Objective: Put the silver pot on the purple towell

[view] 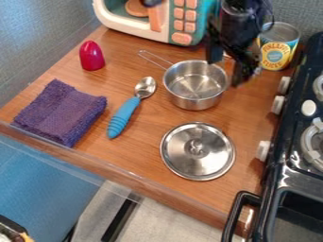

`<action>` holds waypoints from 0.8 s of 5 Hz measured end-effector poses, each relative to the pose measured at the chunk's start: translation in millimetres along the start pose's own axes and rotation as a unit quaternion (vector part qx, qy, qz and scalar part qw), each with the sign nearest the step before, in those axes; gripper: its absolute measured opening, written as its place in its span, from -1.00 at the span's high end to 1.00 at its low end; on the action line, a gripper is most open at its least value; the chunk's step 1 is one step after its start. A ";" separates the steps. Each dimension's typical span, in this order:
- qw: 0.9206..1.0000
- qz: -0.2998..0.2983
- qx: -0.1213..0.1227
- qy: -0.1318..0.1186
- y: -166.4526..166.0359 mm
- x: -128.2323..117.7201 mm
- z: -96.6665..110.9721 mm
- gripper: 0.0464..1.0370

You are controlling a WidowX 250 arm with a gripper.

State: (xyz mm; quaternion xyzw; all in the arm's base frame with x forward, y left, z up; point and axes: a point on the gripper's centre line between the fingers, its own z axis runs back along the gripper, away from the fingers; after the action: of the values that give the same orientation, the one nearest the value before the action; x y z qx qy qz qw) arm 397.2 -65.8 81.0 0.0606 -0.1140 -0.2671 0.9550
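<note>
My black gripper (226, 72) hangs from the top edge over the right rim of the silver pot, its fingers apart. One finger is above the pot's back rim, the other just right of the pot; contact cannot be told. The silver pot (194, 90) stands upright and looks empty, its wire handle pointing to the upper left. The folded purple towel (61, 112) lies at the left near the counter's front edge, with nothing on it.
A blue-handled spoon (124, 115) lies between towel and pot. A silver lid (197, 151) is in front of the pot. Around them are a red toy piece (92, 56), a toy microwave (159, 22), a can (277, 46) and a black stove (291, 175).
</note>
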 end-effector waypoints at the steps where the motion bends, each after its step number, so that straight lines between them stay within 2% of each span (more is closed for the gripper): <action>1: 1.000 0.012 -0.004 0.024 -5.6 -4.5 -14.7 -0.93; 2: 0.999 0.017 -0.006 0.049 -8.6 -10.4 -28.1 -0.92; 3: 0.997 0.026 -0.011 0.065 -10.9 -15.0 -38.5 -0.81; 4: 0.998 0.019 -0.015 0.061 -12.7 -13.7 -39.4 -0.23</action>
State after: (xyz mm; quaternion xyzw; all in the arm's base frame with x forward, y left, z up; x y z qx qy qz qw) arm 389.4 -67.3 38.1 0.0602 -0.0530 -0.2463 0.9659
